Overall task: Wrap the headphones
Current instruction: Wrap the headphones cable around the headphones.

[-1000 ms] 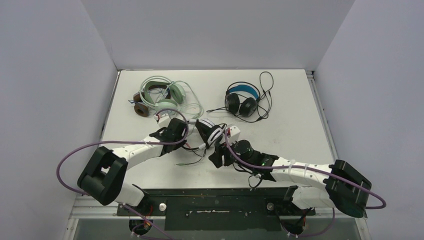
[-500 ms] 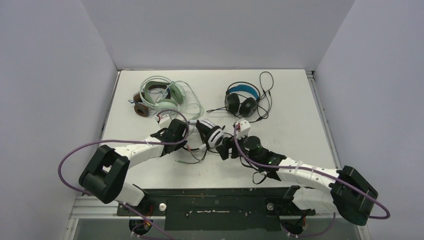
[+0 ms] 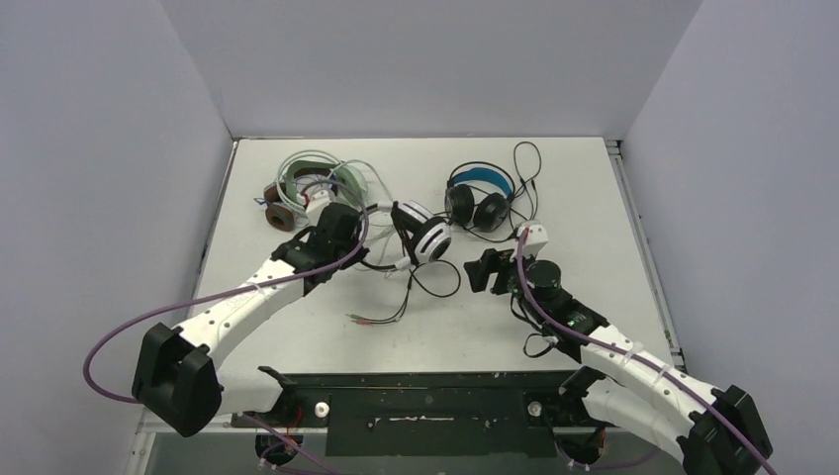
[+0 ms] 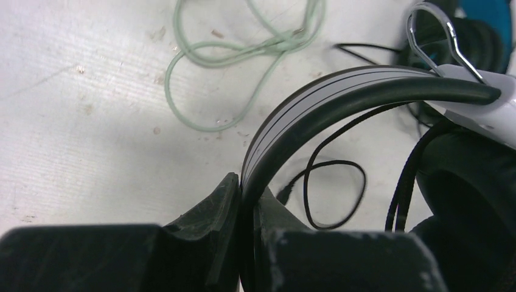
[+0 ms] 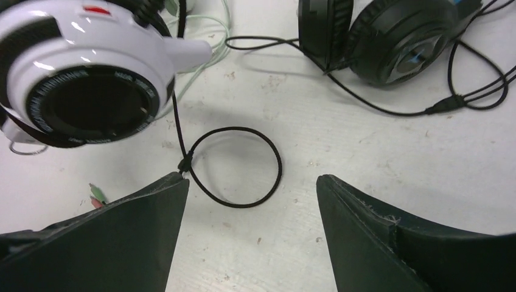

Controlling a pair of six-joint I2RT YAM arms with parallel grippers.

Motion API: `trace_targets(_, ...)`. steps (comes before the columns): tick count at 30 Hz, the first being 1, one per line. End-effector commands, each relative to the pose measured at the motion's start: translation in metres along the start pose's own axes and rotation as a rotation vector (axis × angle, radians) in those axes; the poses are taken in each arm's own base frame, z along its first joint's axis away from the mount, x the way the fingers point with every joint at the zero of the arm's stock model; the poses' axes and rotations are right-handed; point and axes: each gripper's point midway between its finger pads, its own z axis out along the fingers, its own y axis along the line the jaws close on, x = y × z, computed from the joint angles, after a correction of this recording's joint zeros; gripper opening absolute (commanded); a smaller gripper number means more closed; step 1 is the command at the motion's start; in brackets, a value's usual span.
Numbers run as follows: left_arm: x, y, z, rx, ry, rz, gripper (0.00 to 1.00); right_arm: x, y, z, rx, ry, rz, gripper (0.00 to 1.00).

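Note:
My left gripper (image 3: 348, 226) is shut on the headband (image 4: 316, 97) of the white headset with black stripes (image 3: 423, 237) and holds it at mid-table. Its white ear cup (image 5: 85, 79) fills the upper left of the right wrist view. Its black cord (image 3: 435, 285) trails toward me in loops (image 5: 243, 164) and ends in coloured plugs (image 3: 361, 319). My right gripper (image 3: 485, 272) is open and empty (image 5: 252, 182), to the right of the white headset and just short of the cord loop. The mint green headset (image 3: 331, 183) and brown headset (image 3: 280, 214) lie far left. The black headset with a blue headband (image 3: 480, 196) lies far centre.
The mint green cord (image 4: 243, 55) sprawls on the table behind the white headset. The black headset's cord (image 3: 524, 188) loops to its right, and that headset (image 5: 389, 36) lies just beyond my right gripper. Grey walls close in the table on three sides.
My left gripper has lifted the white headset higher above the table. My right gripper has drawn off to the right, away from the headset, and now stands open.

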Motion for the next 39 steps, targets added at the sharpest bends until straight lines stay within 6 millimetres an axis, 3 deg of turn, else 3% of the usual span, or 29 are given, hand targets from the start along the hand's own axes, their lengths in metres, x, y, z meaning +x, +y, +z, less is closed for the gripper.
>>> trace_targets(1, -0.055, -0.044, -0.050, 0.154, -0.098, -0.026, 0.00, -0.027, 0.010, -0.011, -0.084, -0.093, -0.070, 0.79)
trace_targets(8, -0.105, -0.071, -0.110, 0.235, -0.184, 0.020, 0.00, -0.046, 0.056, -0.030, -0.378, -0.253, -0.248, 0.81)
trace_targets(12, -0.125, -0.083, -0.140, 0.284, -0.210, 0.039, 0.00, -0.054, 0.064, -0.028, -0.427, -0.335, -0.287, 0.82)
trace_targets(15, -0.133, -0.088, -0.154, 0.303, -0.220, 0.048, 0.00, -0.055, 0.067, -0.016, -0.432, -0.345, -0.317, 0.85)
trace_targets(19, -0.137, -0.094, -0.167, 0.340, -0.218, 0.046, 0.00, -0.063, 0.070, 0.003, -0.424, -0.342, -0.352, 0.99)
trace_targets(27, -0.148, -0.102, -0.191, 0.391, -0.236, 0.043, 0.00, -0.081, 0.077, 0.045, -0.466, -0.376, -0.401, 1.00)
trace_targets(31, -0.152, -0.104, -0.198, 0.404, -0.243, 0.044, 0.00, -0.080, 0.061, 0.073, -0.381, -0.363, -0.371, 1.00)
trace_targets(35, -0.155, -0.107, -0.207, 0.426, -0.244, 0.041, 0.00, -0.081, 0.037, 0.087, -0.254, -0.381, -0.356, 1.00)
trace_targets(39, -0.159, -0.108, -0.216, 0.443, -0.255, 0.039, 0.00, -0.072, 0.033, 0.102, -0.249, -0.344, -0.396, 0.98)
